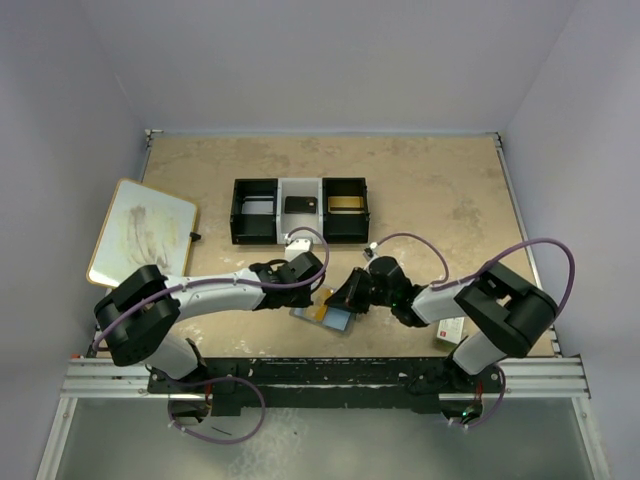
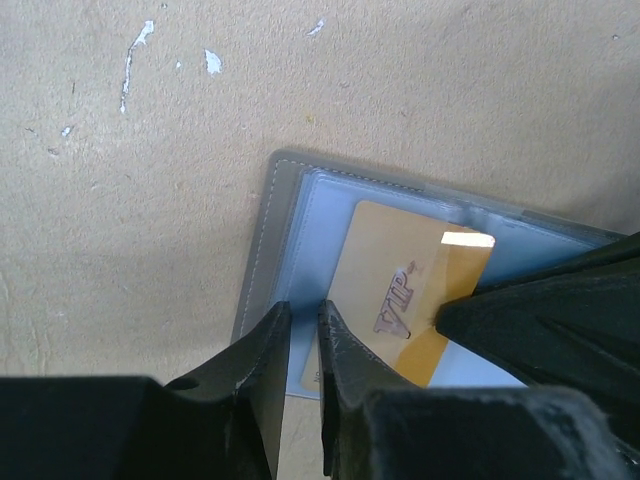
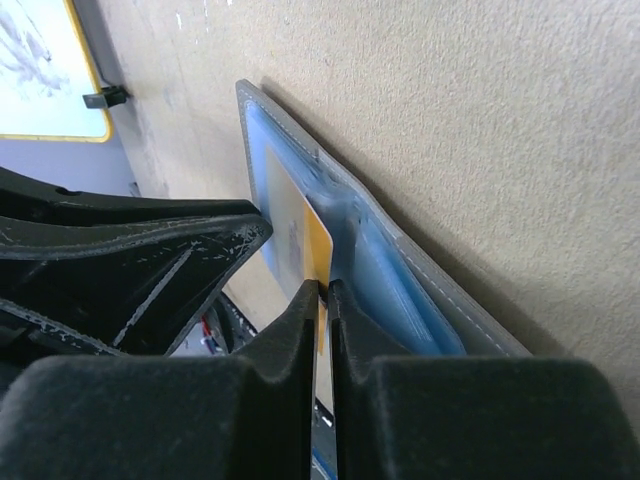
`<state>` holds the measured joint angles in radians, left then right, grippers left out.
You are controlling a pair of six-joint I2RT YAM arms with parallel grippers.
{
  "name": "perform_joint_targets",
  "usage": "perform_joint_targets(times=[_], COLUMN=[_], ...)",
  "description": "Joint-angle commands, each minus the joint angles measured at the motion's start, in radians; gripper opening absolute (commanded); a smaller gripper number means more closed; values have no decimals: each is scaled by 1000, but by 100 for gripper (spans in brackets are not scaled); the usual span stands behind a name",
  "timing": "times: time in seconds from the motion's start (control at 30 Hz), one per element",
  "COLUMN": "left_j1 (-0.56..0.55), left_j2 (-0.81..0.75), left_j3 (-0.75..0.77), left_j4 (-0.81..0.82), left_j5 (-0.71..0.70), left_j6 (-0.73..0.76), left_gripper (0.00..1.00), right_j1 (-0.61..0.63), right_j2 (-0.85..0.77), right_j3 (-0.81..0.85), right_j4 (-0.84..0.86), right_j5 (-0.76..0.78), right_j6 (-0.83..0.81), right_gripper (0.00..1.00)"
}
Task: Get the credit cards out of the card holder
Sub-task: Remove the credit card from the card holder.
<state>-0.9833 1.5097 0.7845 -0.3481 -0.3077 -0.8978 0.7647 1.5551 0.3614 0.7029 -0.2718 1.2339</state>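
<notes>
Open card holder (image 1: pixel 338 321) lies just in front of tray (image 1: pixel 238 212). The right gripper (image 3: pixel 321 288) pinches 1 gold card (image 2: pixel 400 285) by its edge. The left gripper (image 2: pixel 304 312), narrow, is at the gold card's edge. Risk: sleeve friction drags holder along, card slips free.

You're looking at the holder (image 1: pixel 338 322) lying on the counter (image 1: pixel 440 200) near the front, a card (image 2: pixel 400 290) sitting in it, the tray (image 1: pixel 236 212) standing behind, and the board (image 1: pixel 140 232) lying left.

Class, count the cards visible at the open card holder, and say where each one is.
1. A gold card lies on the blue inner face of the card holder, pinched by the right hand. Others may be hidden inside.
</notes>
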Motion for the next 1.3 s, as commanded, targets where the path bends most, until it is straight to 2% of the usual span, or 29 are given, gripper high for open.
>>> perform_joint_targets(times=[0.0,0.27,0.37,0.47,0.57,0.7,0.8,1.0,1.27], left_j1=[-3,-5,-5,-6,-6,-6,-6,-6,-6], left_j2=[1,-17,-20,-21,-18,-16,-16,-13,-6], left_j3=[2,-30,-30,-33,-37,-32,-31,-24,-8], left_j4=[-54,18,17,20,24,13,12,6,-47], left_j5=[-25,9,14,16,16,9,21,20,-12], left_j6=[10,29,34,35,32,40,49,59,92], left_gripper=[15,15,15,15,15,15,15,15,15], right_j1=[-4,-11,-11,-11,-9,-2,1,10,8], right_j2=[-42,-84,-59,-28,-13,-7,10,73,97], right_j3=[-30,-2,-23,6,9,-80,-111,-103,-103], right_j4=[34,-77,20,7,47,168,243,314,302], right_j5=[12,24,-22,-34,-18,1,-4,-33,-45], right_j6=[19,-8,-1,-26,-1,98,125,130,132], right_gripper=[6,7,14,25,28,31,30,21,22])
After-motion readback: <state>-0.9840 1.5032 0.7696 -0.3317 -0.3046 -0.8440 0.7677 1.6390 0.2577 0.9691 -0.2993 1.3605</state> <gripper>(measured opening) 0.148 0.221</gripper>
